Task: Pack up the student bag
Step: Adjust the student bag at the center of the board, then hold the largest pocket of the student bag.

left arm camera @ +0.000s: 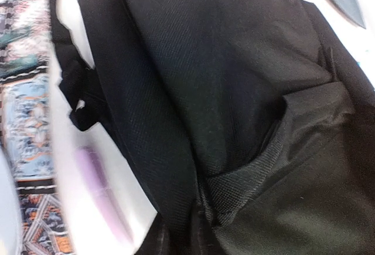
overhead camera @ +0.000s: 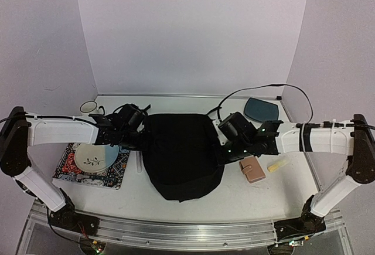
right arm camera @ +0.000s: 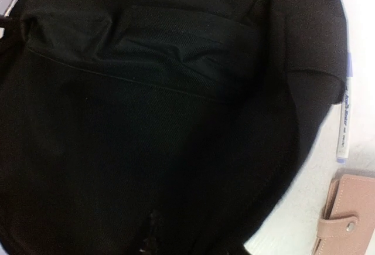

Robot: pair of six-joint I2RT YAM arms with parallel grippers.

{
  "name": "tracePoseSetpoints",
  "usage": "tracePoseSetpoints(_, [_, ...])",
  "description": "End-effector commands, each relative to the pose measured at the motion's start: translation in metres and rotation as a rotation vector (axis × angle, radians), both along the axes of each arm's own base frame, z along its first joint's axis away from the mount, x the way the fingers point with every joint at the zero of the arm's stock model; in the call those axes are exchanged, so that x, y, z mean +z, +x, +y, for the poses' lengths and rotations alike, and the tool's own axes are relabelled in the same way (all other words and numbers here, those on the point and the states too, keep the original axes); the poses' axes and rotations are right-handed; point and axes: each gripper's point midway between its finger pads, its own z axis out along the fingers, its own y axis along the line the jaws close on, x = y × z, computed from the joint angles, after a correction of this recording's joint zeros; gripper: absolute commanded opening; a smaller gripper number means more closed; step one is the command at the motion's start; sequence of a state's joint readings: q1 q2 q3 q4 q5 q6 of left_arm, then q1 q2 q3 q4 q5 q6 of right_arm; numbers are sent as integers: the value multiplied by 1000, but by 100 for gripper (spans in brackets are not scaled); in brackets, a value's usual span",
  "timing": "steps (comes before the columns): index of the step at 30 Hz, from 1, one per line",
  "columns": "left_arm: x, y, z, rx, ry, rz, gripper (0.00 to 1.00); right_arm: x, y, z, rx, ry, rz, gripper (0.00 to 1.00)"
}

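black fabric fills the middle of the white surface (overhead camera: 193, 205), where the student bag (overhead camera: 181, 158) lies flat between the two arms, its rounded end toward the near edge. the left claw (overhead camera: 139, 133) is at the bag's upper left edge and the right claw (overhead camera: 224, 143) at its upper right edge; both are lost against the dark cloth, and whether either one is apart, together or clamped on the fabric cannot be told. the left wrist camera shows folds of black weave, a strip of mesh and a strap loop, with a blurred purple pen (left arm camera: 99, 199) lying on the surface between the bag and a patterned mat (left arm camera: 26, 126). seen from above, that mat carries a pale plate (overhead camera: 91, 160) with a leaf sprig, and a white cup (overhead camera: 88, 107) stands behind it near the back wall. the right wrist camera looks over dark cloth crossed by a stitched seam. a white pen (right arm camera: 344, 120) with a pale blue cap lies just beside the bag's right edge, near a pink wallet (overhead camera: 253, 170) with a snap tab. a pale yellow block (overhead camera: 277, 164) sits just right of the wallet, and a blue-grey tray (overhead camera: 262, 109) rests at the far right corner.
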State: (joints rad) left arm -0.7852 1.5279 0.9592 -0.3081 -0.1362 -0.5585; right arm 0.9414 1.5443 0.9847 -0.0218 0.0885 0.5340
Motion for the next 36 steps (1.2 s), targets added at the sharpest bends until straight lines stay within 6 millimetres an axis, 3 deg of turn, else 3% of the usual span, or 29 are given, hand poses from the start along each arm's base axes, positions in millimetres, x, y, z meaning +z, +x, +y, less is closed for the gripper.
tracePoseSetpoints(1, [41, 18, 23, 102, 32, -137, 21, 46, 12, -18, -17, 13, -66, 37])
tracePoseSetpoints(7, [109, 39, 2, 48, -30, -273, 57, 66, 70, -49, -79, 29, -117, 50])
tracePoseSetpoints(10, [135, 48, -19, 1, -85, -300, 65, 65, 97, -54, -93, 54, -121, 56])
tracePoseSetpoints(13, [140, 58, -43, -51, -117, -287, 67, 56, 116, -47, -86, 74, -97, 62])
tracePoseSetpoints(20, [115, 74, -101, -168, -162, -197, 69, 14, 151, -27, -94, 46, -46, 66])
tracePoseSetpoints(25, [94, 77, -141, -248, -178, -151, 69, -24, 156, -23, -85, 2, 7, 62])
tracePoseSetpoints(30, [62, 81, -166, -290, -174, -95, 69, -54, 152, -17, -46, -20, 60, 57])
tracePoseSetpoints(33, [42, 82, -176, -307, -171, -56, 68, -65, 153, -16, -40, -38, 70, 46])
tracePoseSetpoints(36, [27, 81, -186, -323, -178, -22, 68, -64, 151, -13, -19, -28, 62, 28])
